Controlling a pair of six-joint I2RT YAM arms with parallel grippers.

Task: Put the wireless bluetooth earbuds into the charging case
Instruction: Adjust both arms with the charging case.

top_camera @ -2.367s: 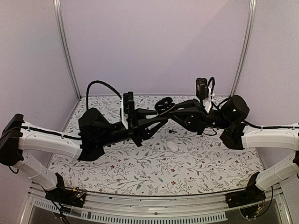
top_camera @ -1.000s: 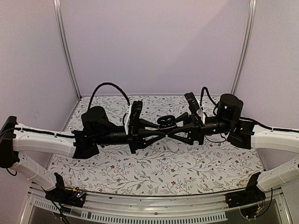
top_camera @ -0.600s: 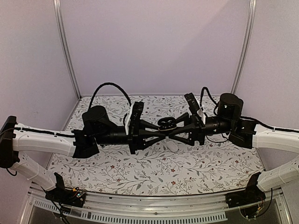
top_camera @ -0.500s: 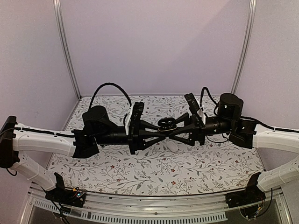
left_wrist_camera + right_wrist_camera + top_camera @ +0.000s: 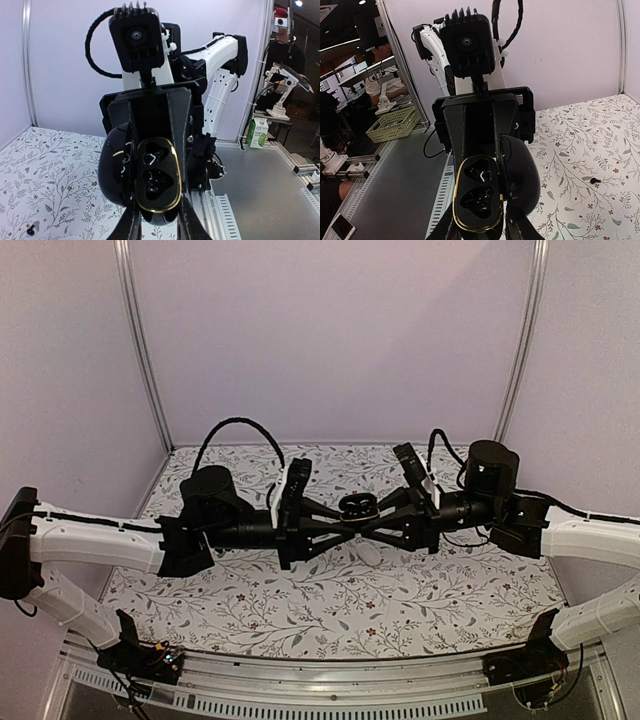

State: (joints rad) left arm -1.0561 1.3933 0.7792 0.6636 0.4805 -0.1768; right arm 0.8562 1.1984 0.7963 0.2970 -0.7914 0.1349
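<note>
The black charging case (image 5: 357,506) hangs in mid-air above the table's middle, gripped from both sides. My left gripper (image 5: 341,517) and right gripper (image 5: 374,519) are both shut on it. In the left wrist view the case (image 5: 157,175) is open, with a gold rim, two empty wells and its lid (image 5: 114,170) swung left; my left gripper (image 5: 157,216) holds its lower end. In the right wrist view, my right gripper (image 5: 481,221) holds the case (image 5: 477,200). One tiny dark earbud (image 5: 31,230) lies on the tablecloth; it also shows in the right wrist view (image 5: 594,178). The other is out of sight.
A white oval pebble-shaped object (image 5: 368,553) lies on the floral tablecloth (image 5: 330,600) just below the joined grippers. Lilac walls with metal posts (image 5: 140,350) enclose the back and sides. Both forearms stretch level across the table's middle.
Both arms swung from angled poses to a level, head-on line with the case between them. Over the last few seconds the case came down and both wrists turned a little.
</note>
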